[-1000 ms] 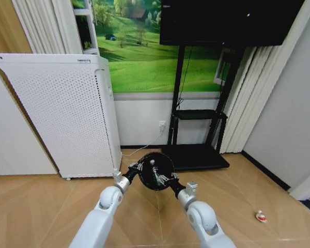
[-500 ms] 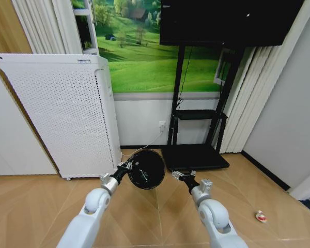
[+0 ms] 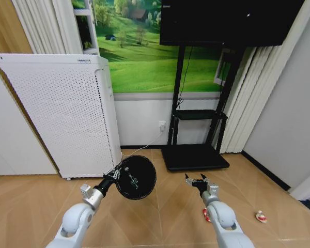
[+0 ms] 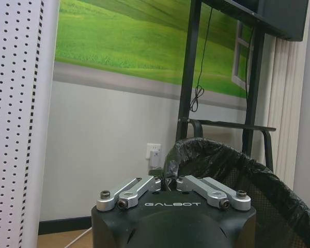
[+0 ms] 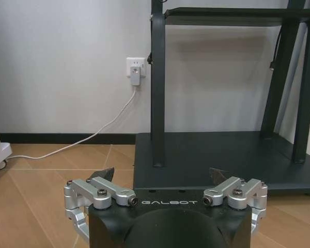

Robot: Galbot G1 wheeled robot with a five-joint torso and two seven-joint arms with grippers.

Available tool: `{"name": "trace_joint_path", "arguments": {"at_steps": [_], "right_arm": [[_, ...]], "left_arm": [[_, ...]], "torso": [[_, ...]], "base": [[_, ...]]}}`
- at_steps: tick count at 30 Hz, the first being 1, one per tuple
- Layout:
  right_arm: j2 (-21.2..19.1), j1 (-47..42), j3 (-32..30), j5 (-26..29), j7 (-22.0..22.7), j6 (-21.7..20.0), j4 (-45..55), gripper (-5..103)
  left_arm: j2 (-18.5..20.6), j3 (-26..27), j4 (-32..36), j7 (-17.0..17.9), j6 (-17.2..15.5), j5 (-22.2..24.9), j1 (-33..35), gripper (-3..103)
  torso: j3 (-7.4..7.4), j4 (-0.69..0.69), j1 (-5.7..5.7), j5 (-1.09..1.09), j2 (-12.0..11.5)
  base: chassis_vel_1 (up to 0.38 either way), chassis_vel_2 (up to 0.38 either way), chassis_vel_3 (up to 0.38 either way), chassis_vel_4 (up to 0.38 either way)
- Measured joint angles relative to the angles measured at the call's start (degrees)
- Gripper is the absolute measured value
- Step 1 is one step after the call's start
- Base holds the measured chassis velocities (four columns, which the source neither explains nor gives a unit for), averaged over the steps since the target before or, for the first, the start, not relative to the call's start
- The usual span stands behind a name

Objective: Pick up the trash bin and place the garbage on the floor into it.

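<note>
Since a second ago the two arms have parted: the right gripper (image 3: pixel 197 179) has let go of the trash bin (image 3: pixel 136 177) and swung off toward 3 o'clock, while the bin has travelled toward 9 o'clock. The right gripper's jaws stand wide with nothing between them, over bare floor. The left gripper (image 3: pixel 115 174) is clamped narrow on the bin's rim at its 9 o'clock side, carrying it off the floor. The bin is round and black, lined with a crinkled black bag (image 4: pixel 232 165), mouth tipped toward the head camera. A red-and-white piece (image 3: pixel 260 216) lies far off at 4 o'clock. Beyond the bin stands the white perforated cabinet (image 3: pixel 62 113).
</note>
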State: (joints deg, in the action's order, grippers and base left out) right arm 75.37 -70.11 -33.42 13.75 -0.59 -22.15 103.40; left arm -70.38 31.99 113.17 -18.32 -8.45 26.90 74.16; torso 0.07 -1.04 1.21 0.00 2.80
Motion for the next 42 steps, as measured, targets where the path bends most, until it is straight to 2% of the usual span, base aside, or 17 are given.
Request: {"name": "trace_joint_path", "arguments": {"at_steps": [13, 27, 28, 31, 34, 35, 42], "right_arm": [[1.0, -0.3, 0.8, 0.0, -1.6, -0.4, 0.6, 100], [1.6, -0.5, 1.6, -0.9, -1.5, 0.3, 1.0, 100], [1.7, -1.5, 1.8, -0.8, -1.5, -0.1, 1.2, 100], [1.6, -3.9, 2.0, 0.1, -1.2, -1.2, 1.4, 100], [1.2, -6.5, 2.3, 0.3, -2.7, -1.4, 0.6, 100], [1.0, -7.6, 2.9, 0.6, -3.4, -1.2, -0.9, 100], [1.1, -9.3, 4.8, 0.2, -6.6, -0.1, -7.2, 100]], "left_arm": [[1.1, 2.1, 1.0, -1.3, 0.2, 0.9, 1.2, 7], [1.2, 4.1, 1.6, -2.1, 0.3, 1.6, 2.0, 7], [1.1, 4.3, 1.8, -2.1, 0.3, 1.7, 2.0, 7], [1.0, 4.9, 2.1, -2.1, 0.3, 2.0, 2.0, 7], [1.0, 5.6, 2.5, -2.1, 0.3, 2.4, 1.8, 7], [1.2, 5.9, 2.5, -2.1, 0.3, 2.5, 1.6, 7], [1.5, 6.1, 2.7, -1.7, 0.0, 2.7, 1.0, 7]], "torso": [[0.00, 0.00, 0.00, 0.00, 0.0], [0.00, 0.00, 0.00, -0.02, 0.0], [0.01, 0.00, 0.00, 0.03, 0.0], [0.01, -0.04, 0.00, -0.01, 0.0], [0.00, -0.04, 0.01, 0.05, 0.0], [-0.01, 0.01, 0.00, -0.02, 0.0], [-0.01, 0.01, 0.00, -0.03, 0.0]], "base": [[-0.080, -0.084, 0.080, 0.090], [-0.257, -0.243, 0.252, 0.247], [-0.288, -0.290, 0.275, 0.268], [-0.220, -0.232, 0.227, 0.175], [-0.115, -0.090, 0.106, 0.054], [0.053, -0.056, 0.065, 0.031], [0.091, 0.043, -0.053, -0.027]]}}
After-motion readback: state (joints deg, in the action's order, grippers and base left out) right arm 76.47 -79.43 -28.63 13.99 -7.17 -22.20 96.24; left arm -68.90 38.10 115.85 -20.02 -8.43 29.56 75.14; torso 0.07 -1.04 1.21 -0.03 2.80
